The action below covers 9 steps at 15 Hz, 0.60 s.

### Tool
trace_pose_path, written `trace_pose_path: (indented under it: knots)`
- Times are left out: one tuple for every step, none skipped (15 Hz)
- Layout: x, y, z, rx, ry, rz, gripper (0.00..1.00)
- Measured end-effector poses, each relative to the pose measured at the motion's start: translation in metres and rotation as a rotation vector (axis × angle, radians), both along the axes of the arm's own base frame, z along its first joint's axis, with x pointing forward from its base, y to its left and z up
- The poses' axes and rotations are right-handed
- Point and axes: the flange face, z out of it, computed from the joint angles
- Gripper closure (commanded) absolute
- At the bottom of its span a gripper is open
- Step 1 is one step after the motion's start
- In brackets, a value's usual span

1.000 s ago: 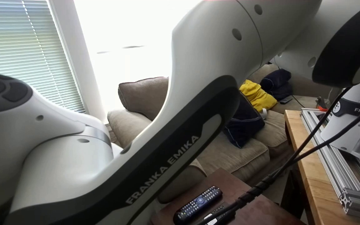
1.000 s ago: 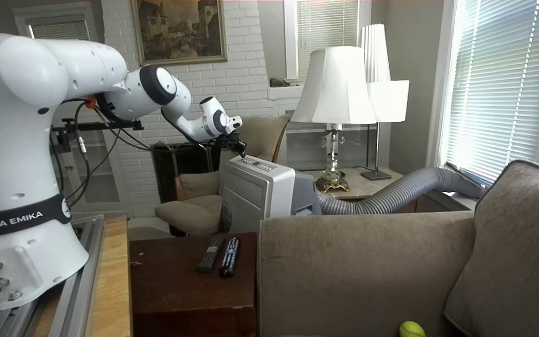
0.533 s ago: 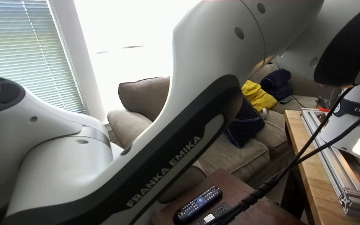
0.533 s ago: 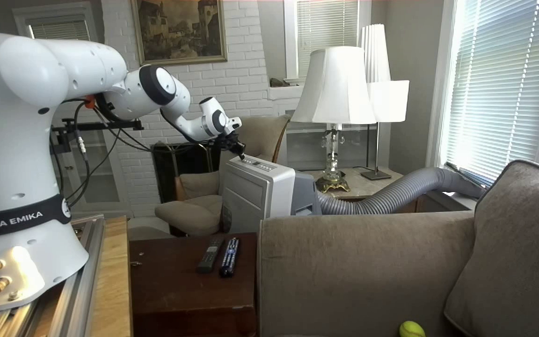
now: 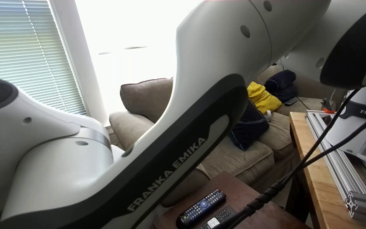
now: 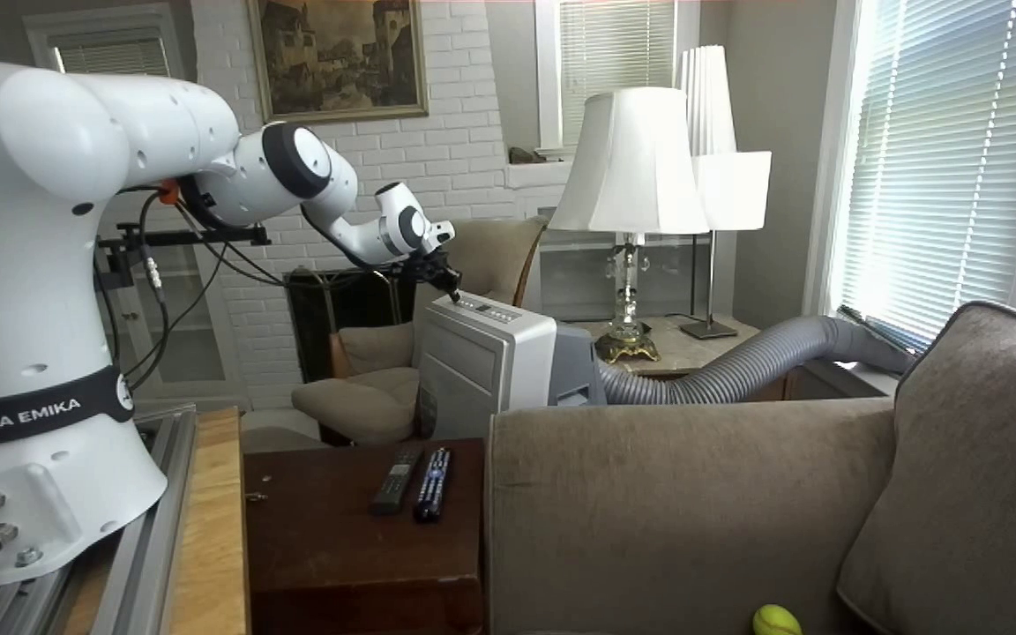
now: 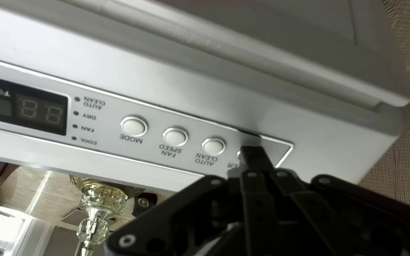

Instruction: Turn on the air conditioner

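Note:
The air conditioner [image 6: 464, 370] is a light grey-white boxy unit with a sloped top panel and a grey hose [image 6: 728, 366]. It also fills much of the wrist view [image 7: 315, 131], where its panel appears upside down. The display [image 7: 25, 105] looks unlit, with faint digit segments. Round white buttons include MODE [image 7: 133, 127], FAN SPEED [image 7: 175, 137] and AUTO CLEAN [image 7: 213, 147]. My gripper [image 7: 254, 153] is shut and empty, its tips over the end button [image 7: 238, 155], whose label shows only "ER". I cannot tell whether they touch. The gripper [image 6: 453, 291] is at the panel's far-left end.
A brown chest [image 6: 358, 547] with two remotes [image 6: 433, 483] stands in front of the unit. A sofa arm [image 6: 693, 494] is beside it. A cushioned chair [image 6: 367, 401] and a glass-based lamp [image 6: 627, 168] stand behind. Black cables [image 5: 297, 167] hang from my arm.
My gripper has shifted slightly left and a little down along the air conditioner's top. A warm glow on the robot base half a second ago is gone.

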Motion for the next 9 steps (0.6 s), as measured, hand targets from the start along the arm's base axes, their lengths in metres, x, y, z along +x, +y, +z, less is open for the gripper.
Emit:
trace_pose_path:
  knots:
    - [0.000,0.001,0.002,0.012,0.002,0.000,1.00]
    - [-0.001,0.004,0.006,0.033,0.000,0.003,1.00]
    - [-0.001,0.008,0.014,0.064,-0.009,0.009,1.00]
    - [-0.001,0.012,0.025,0.096,-0.021,0.014,1.00]
    - [0.000,0.016,0.036,0.124,-0.032,0.019,1.00]
    - [0.000,0.018,0.045,0.142,-0.041,0.022,1.00]
    - [0.001,0.019,0.050,0.152,-0.046,0.022,1.00]
    - [0.002,0.019,0.053,0.157,-0.048,0.022,1.00]
    - [0.002,0.018,0.053,0.158,-0.047,0.021,1.00]
